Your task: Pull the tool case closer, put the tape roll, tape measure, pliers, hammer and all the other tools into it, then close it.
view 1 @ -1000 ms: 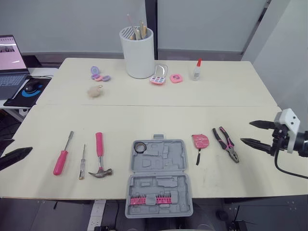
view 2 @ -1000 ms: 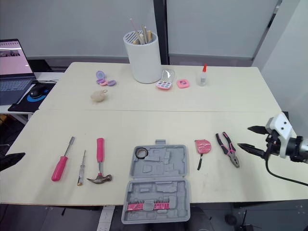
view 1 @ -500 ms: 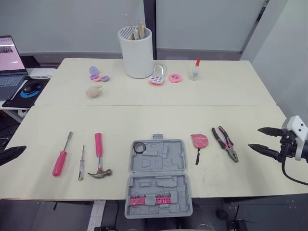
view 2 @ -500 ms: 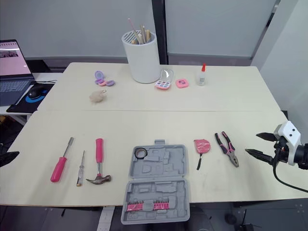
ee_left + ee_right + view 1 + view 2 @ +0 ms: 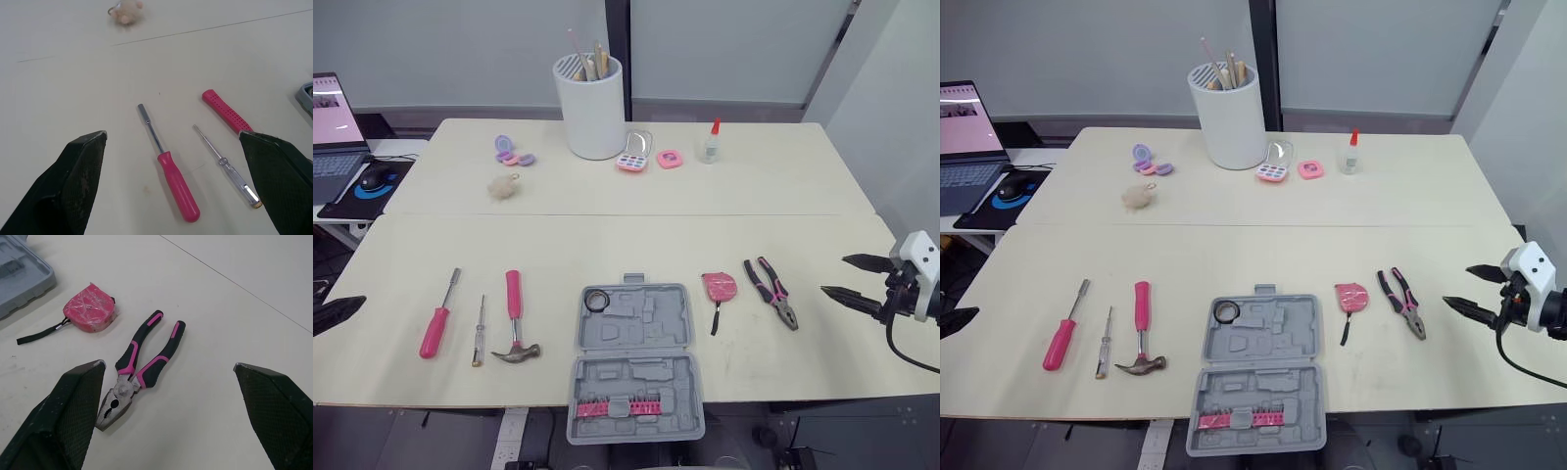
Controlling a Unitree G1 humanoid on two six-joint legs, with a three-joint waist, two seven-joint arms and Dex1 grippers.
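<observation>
The grey tool case (image 5: 636, 338) lies open at the table's front middle, with a black tape roll (image 5: 597, 300) in its far left corner and a pink strip of bits (image 5: 619, 407) in its near half. Right of the case lie the pink tape measure (image 5: 721, 287) and the pink-and-black pliers (image 5: 771, 292). On the case's left are the pink-handled hammer (image 5: 516, 318), a slim clear screwdriver (image 5: 481, 331) and a pink screwdriver (image 5: 438, 318). My right gripper (image 5: 850, 277) hangs open and empty right of the pliers. My left gripper (image 5: 172, 134) is open and empty, left of the screwdrivers.
At the back of the table stand a white cylinder pot (image 5: 591, 106) with sticks, small pink and purple cosmetics cases (image 5: 635, 160), a glue bottle (image 5: 709, 145) and a fluffy pompom (image 5: 505, 185). A laptop (image 5: 331, 137) and mouse (image 5: 377, 178) sit on a side desk at the left.
Both grippers have drawn back outward, the right one away from the pliers, the left one towards the table's left edge. The tools and case have not moved.
</observation>
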